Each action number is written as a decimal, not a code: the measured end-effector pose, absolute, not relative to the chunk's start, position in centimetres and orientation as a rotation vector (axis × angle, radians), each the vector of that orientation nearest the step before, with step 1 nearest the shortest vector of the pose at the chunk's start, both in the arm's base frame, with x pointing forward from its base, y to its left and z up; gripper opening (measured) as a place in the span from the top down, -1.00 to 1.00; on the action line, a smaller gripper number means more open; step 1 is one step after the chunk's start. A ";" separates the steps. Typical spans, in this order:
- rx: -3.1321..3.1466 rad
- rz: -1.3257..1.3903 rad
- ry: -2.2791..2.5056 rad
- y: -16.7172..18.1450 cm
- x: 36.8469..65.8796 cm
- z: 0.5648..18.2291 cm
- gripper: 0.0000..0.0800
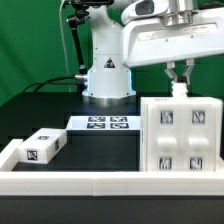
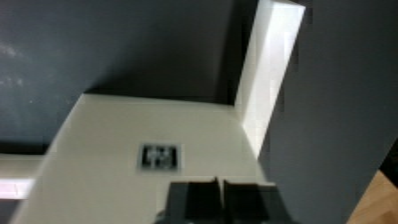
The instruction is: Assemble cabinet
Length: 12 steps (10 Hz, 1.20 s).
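The white box-shaped cabinet (image 1: 180, 136) stands at the exterior view's right, with two front panels, each carrying two black-and-white tags. My gripper (image 1: 180, 88) hangs straight above its top edge, fingers together at the white knob on its top. In the wrist view the two dark fingers (image 2: 192, 203) sit side by side with only a thin line between them and nothing visible in between, over a white surface with a small tag (image 2: 160, 155). A loose blocky white part (image 1: 42, 147) with a tag lies at the exterior view's left.
The marker board (image 1: 105, 124) lies flat in front of the white robot base (image 1: 108, 78). A white rail (image 1: 90, 184) runs along the front edge and up the left side. A narrow white panel (image 2: 278, 70) shows in the wrist view.
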<state>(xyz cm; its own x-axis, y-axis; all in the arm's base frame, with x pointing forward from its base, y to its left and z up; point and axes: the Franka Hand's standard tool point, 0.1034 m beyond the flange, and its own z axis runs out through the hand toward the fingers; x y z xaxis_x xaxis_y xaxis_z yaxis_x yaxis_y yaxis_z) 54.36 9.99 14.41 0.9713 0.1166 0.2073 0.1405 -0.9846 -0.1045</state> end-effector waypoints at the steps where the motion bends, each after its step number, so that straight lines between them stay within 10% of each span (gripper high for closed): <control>1: -3.001 -0.304 -0.196 10.0 54.4 14.4 0.64; 5: -3.001 -0.304 -0.196 10.0 54.3 14.4 -0.04; 7: -3.016 -0.237 -0.121 8.8 52.1 13.5 -0.83; 12: -3.069 -0.166 -0.251 -4.0 47.5 10.9 -0.99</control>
<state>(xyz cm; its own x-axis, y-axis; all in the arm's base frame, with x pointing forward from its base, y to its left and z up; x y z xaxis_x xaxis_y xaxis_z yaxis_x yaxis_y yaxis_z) 47.53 -4.01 10.88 0.9810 0.1587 0.1120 0.1650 -0.9851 -0.0490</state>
